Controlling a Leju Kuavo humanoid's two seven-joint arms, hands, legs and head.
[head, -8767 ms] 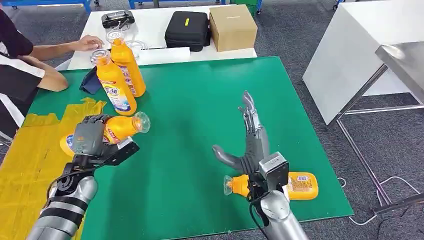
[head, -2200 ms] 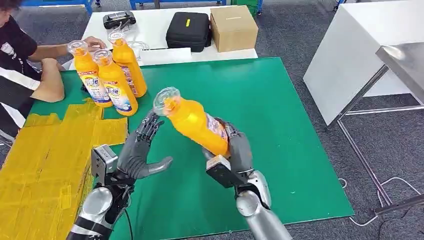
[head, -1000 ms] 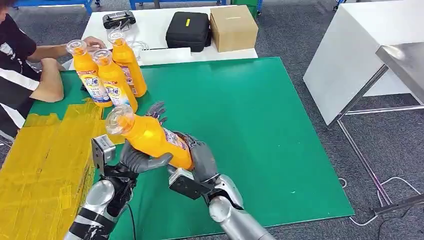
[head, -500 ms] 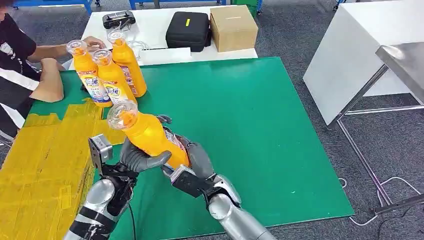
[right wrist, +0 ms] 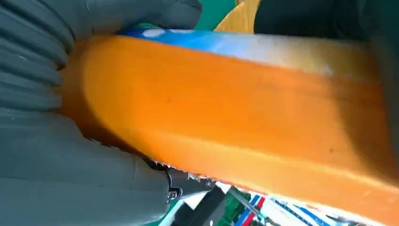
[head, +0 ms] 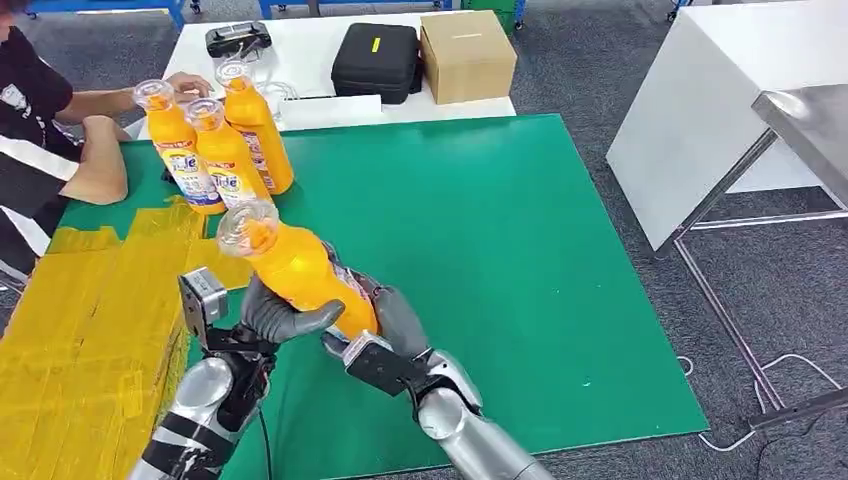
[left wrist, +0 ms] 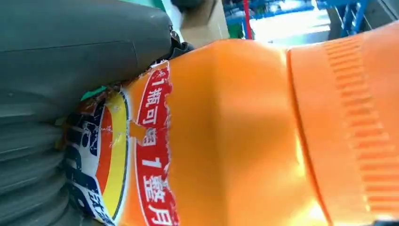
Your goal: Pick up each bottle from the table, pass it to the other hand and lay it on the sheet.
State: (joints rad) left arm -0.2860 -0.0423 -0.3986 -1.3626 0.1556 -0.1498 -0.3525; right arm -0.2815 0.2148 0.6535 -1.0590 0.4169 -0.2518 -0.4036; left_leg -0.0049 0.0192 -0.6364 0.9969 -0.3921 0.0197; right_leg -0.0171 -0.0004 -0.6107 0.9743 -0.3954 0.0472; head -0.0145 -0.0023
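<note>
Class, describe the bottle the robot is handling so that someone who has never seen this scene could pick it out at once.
Start at the green mat on the table. Above its near left part, beside the yellow sheet, an orange bottle is gripped between the left hand and right hand. Unlike the three upright bottles at the far left corner, it is tilted and off the table.

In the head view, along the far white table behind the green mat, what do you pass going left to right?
A person's hand → dark glasses case → black zip case → cardboard box.
</note>
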